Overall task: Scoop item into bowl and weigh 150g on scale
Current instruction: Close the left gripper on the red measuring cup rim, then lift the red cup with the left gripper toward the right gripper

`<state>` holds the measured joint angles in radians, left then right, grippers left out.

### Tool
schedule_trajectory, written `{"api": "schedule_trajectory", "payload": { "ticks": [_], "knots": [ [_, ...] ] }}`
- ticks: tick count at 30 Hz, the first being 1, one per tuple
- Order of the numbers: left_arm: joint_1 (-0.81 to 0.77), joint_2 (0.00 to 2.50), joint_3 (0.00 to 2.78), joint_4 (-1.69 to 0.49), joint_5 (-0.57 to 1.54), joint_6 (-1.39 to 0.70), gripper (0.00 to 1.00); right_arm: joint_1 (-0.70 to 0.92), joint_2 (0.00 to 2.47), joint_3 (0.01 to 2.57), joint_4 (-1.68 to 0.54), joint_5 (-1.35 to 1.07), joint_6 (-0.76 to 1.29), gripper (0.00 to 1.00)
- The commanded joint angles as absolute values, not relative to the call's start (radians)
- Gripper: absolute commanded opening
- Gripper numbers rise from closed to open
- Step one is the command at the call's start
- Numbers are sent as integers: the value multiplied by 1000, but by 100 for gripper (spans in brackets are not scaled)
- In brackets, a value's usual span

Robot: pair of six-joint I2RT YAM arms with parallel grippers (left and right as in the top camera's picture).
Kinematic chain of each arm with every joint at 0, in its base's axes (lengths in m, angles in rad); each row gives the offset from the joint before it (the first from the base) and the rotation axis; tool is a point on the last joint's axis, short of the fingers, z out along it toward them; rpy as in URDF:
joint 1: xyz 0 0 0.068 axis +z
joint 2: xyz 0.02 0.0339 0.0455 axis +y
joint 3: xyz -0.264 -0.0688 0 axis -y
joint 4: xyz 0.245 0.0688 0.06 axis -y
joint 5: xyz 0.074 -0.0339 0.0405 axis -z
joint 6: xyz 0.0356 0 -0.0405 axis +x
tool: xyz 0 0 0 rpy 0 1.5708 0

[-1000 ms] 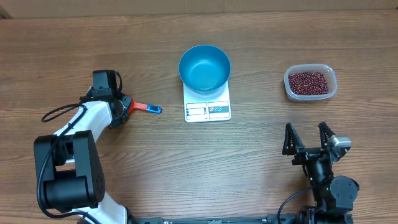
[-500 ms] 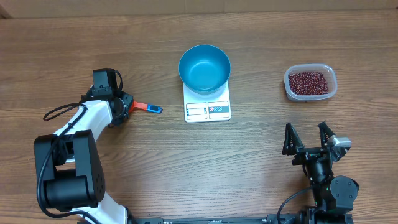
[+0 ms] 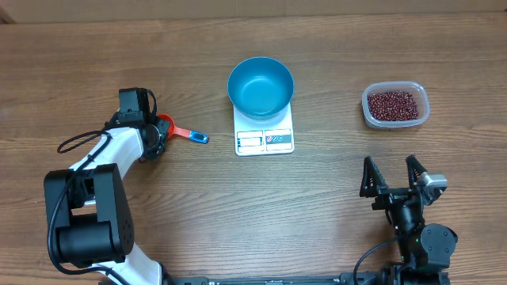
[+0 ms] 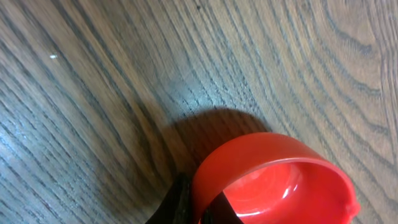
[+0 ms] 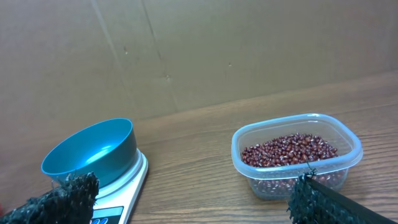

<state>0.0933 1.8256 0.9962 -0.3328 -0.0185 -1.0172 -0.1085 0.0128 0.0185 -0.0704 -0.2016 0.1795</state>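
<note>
1. Bowl [image 3: 261, 85]: sits on the scale [image 3: 264, 136]; only blue plastic shows inside.
2. Tub [image 3: 395, 105]: right of the scale, well apart; beans [image 3: 392, 104] fill roughly its lower half.
3. Left end effector [image 3: 161, 131]: pinching the scoop [image 3: 186, 134] at its cup rim, left of the scale.
4. Right end effector [image 3: 390, 178]: fingers spread, gripping nothing, near the tub.

You get bright, even overhead light; up close, the red scoop [image 4: 273, 180] shows glare and a soft dark shadow.
</note>
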Motion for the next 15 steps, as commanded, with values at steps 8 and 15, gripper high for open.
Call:
{"api": "schedule_trajectory", "payload": {
  "ticks": [8, 15],
  "knots": [
    [192, 1563, 985, -489, 77, -911, 4, -100, 3, 8, -65, -191, 178, 100],
    [209, 1292, 985, -587, 332, -896, 4, -100, 3, 8, -65, -191, 178, 100]
  ]
}}
